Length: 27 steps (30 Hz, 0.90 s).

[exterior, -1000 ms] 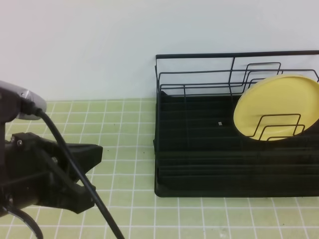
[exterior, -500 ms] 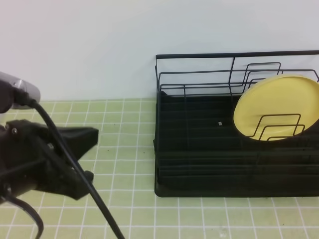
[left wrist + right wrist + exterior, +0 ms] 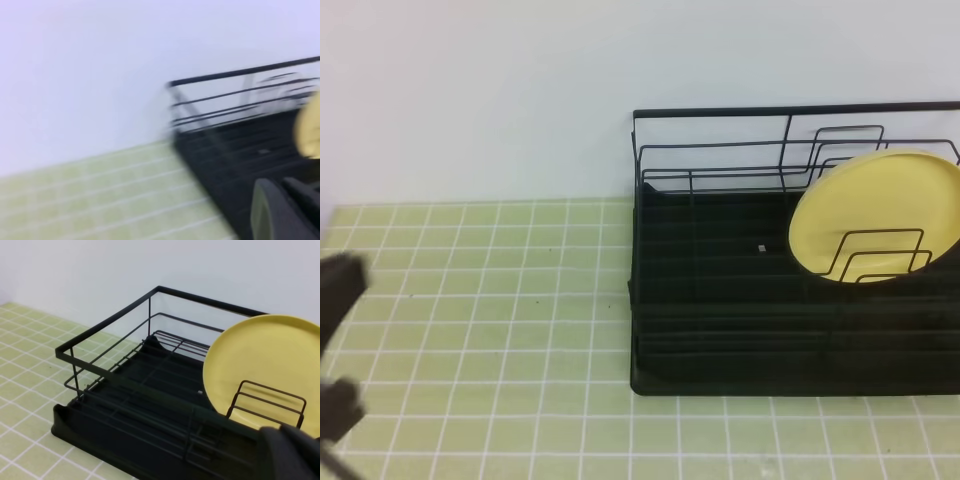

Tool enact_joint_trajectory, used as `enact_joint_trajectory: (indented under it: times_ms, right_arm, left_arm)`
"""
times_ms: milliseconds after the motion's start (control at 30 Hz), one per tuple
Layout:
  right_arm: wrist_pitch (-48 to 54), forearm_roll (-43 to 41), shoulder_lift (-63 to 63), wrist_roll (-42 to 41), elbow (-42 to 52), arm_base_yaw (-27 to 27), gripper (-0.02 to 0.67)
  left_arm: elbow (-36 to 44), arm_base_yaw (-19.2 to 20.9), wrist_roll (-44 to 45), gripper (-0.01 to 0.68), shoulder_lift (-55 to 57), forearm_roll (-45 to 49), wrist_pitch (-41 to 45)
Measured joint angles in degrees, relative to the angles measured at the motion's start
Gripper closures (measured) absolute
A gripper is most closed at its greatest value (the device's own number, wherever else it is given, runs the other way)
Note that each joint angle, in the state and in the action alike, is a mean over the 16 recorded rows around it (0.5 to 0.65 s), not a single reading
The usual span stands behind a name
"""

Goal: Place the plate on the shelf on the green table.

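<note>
The pale-yellow plate (image 3: 875, 228) stands on edge in the right half of the black wire shelf (image 3: 720, 300), leaning among the bent wire dividers. The shelf rests on the green table (image 3: 500, 300). No gripper touches the plate. Only black parts of my left arm (image 3: 338, 290) show at the far left edge of the high view. In the blurred left wrist view, my left gripper (image 3: 282, 200) looks shut and empty, with the shelf (image 3: 225, 145) ahead. In the right wrist view, my right gripper (image 3: 292, 450) sits shut below the plate (image 3: 265, 370), holding nothing.
A plain white wall (image 3: 520, 100) runs behind the table and the shelf. The shelf's tall back rail (image 3: 790, 110) rises above the plate. Green tiles stretch left of the shelf and along its front edge.
My left arm has pulled back to the left and almost out of the high view. The plate and the shelf have not moved.
</note>
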Motion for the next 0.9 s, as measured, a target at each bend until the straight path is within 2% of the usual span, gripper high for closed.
enact_joint_trajectory:
  times_ms: [233, 400, 633, 900]
  right_arm:
    - [0.0, 0.0, 0.0, 0.0, 0.0, 0.0, 0.652]
    - [0.0, 0.0, 0.0, 0.0, 0.0, 0.0, 0.652]
    - [0.0, 0.1, 0.0, 0.0, 0.0, 0.0, 0.652]
    - [0.0, 0.3, 0.0, 0.0, 0.0, 0.0, 0.652]
  left_arm:
    - [13.3, 9.3, -1.5, 0.673, -13.7, -0.6, -1.9]
    - [23.6, 13.2, -3.7, 0.673, -22.8, -0.5, -3.1]
    - [33.1, 15.2, -6.7, 0.673, -31.3, 0.2, -2.8]
    - [36.6, 15.4, -7.1, 0.673, -34.3, 2.7, -1.5]
